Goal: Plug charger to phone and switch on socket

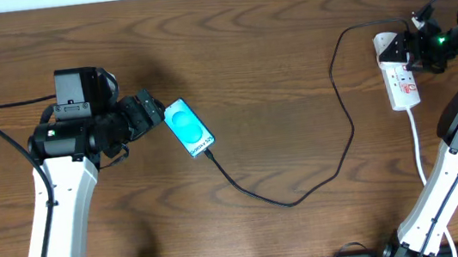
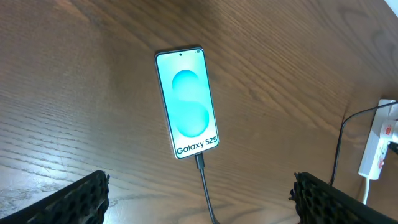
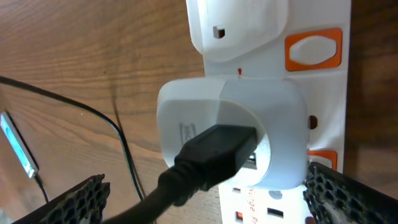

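Two claws spread wide, phone (image 2: 188, 102) just ahead of left claw (image 2: 205, 196), charger (image 1: 305, 191) apparently plugged in, socket (image 3: 326, 87) under right claw (image 3: 205, 199).

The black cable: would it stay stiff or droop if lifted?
Probably droop: the black cable lies in loose curves. It looks thin, so likely light. Pulling may drag the phone it is plugged into.

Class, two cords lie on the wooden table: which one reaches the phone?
The thin black cable, joining the turquoise-screened phone at its bottom end; the thick white cord only leaves the white power strip.
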Controlling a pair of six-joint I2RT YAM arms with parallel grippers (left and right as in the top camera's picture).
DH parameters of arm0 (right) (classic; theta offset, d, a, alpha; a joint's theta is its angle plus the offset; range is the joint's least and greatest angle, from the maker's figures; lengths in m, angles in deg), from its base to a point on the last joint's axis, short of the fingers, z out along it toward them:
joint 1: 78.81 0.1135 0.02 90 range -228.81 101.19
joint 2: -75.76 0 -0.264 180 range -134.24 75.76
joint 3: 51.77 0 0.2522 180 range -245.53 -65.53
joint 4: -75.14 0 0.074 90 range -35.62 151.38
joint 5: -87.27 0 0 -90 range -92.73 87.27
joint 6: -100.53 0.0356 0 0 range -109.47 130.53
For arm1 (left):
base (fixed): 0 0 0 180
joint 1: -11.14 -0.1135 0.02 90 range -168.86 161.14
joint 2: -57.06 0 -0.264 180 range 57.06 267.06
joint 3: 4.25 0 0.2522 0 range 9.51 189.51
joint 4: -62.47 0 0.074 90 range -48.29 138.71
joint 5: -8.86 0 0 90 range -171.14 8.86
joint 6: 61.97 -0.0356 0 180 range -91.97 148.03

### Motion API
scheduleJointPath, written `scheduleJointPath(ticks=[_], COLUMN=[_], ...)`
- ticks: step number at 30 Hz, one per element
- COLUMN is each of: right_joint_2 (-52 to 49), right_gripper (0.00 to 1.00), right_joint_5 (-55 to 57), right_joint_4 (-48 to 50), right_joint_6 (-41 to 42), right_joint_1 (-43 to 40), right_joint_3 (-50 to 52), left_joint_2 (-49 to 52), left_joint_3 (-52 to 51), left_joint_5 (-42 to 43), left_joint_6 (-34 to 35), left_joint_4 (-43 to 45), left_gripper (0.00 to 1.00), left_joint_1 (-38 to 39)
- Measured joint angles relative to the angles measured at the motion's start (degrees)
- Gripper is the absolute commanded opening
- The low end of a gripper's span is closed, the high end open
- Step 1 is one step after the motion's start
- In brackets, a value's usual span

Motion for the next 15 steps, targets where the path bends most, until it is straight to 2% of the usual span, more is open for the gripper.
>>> scheduleJointPath(ticks=[15], right_joint_2=[0.02], right_gripper=[0.99], right_joint_5=[1.33], right_joint_4=[1.57], right_joint_6=[0.92], right_joint_1=[1.16], right_joint_3=[-0.02], left_joint_2=[0.0], left_joint_3=[0.0], left_joint_5=[0.0], left_joint_6=[0.0], left_joint_4=[-0.02], left_gripper=[0.95], left_joint_1=[0.0])
